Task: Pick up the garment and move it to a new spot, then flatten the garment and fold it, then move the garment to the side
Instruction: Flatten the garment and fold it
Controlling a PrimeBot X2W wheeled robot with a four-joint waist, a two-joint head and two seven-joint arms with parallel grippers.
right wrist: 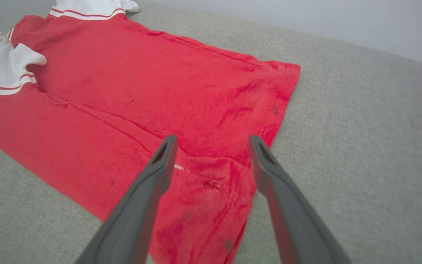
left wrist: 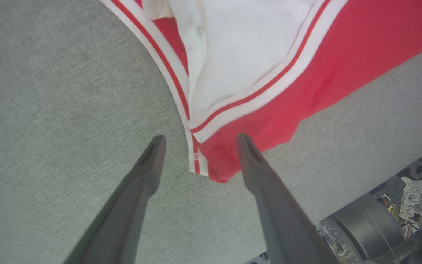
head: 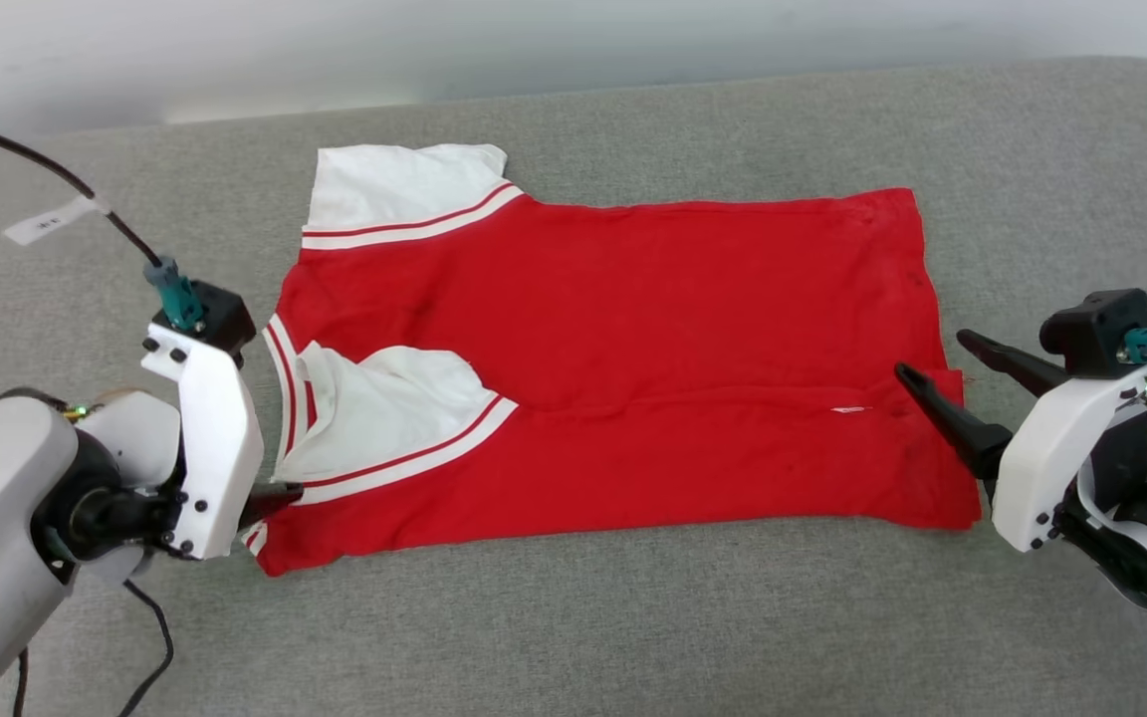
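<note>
The red garment (head: 633, 368) lies spread on the grey surface, its near long edge folded up over the middle and a white sleeve (head: 384, 408) with striped trim lying on top. A second white sleeve (head: 399, 189) sticks out at the far left. No letters or numbers show. My left gripper (left wrist: 198, 141) is open, fingertips straddling the garment's (left wrist: 269, 106) near left corner just above it. My right gripper (head: 932, 358) hangs open over the right hem; its wrist view has its fingers (right wrist: 163, 161) above the folded hem of the garment (right wrist: 152, 106).
The grey fabric surface (head: 633, 617) stretches on all sides of the garment, with a pale wall along the far edge. A black cable (head: 56, 174) with a white tag runs to my left wrist.
</note>
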